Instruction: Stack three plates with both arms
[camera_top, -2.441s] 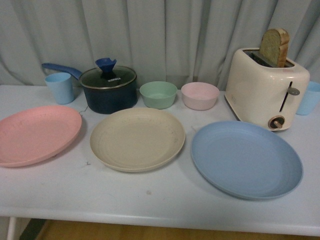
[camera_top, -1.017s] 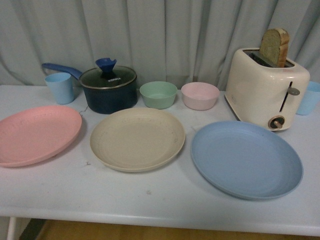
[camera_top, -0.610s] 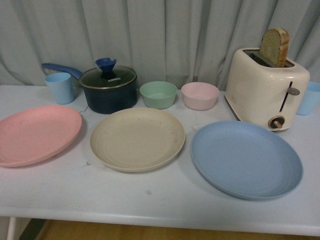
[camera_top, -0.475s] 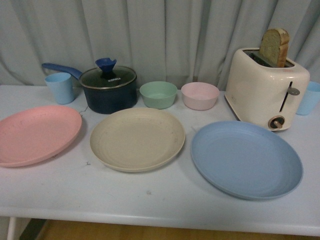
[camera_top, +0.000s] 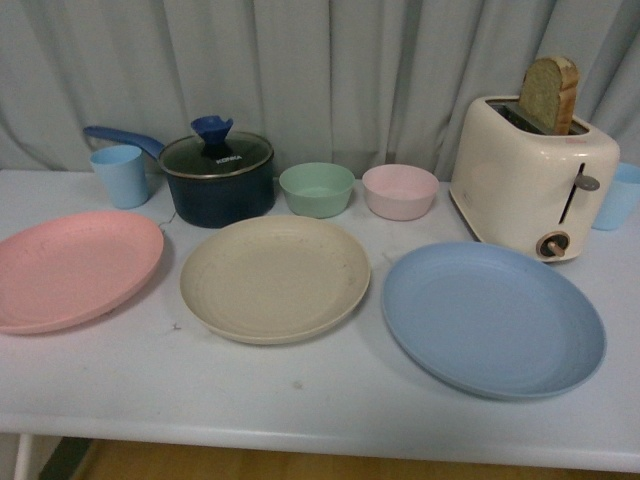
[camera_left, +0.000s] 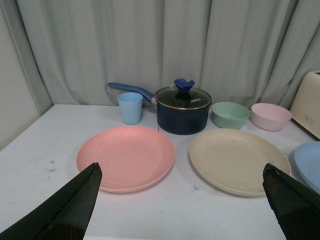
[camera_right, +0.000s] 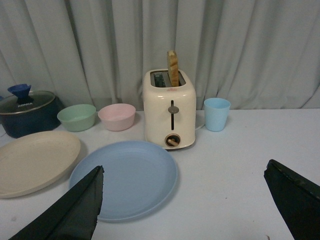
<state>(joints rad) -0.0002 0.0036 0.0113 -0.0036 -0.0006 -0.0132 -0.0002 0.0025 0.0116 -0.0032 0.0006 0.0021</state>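
On the white table, a pink plate, beige plate and blue plate lie side by side, none touching. Left gripper and right gripper point across the table toward the curtain, fingers spread wide, holding nothing.

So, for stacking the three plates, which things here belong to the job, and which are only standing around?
Belong to the job: pink plate, beige plate, light blue plate, left gripper and right gripper, both open.
Only standing around: lidded saucepan, green bowl, pink bowl, toaster with bread, blue cup near the saucepan, blue cup beside the toaster.
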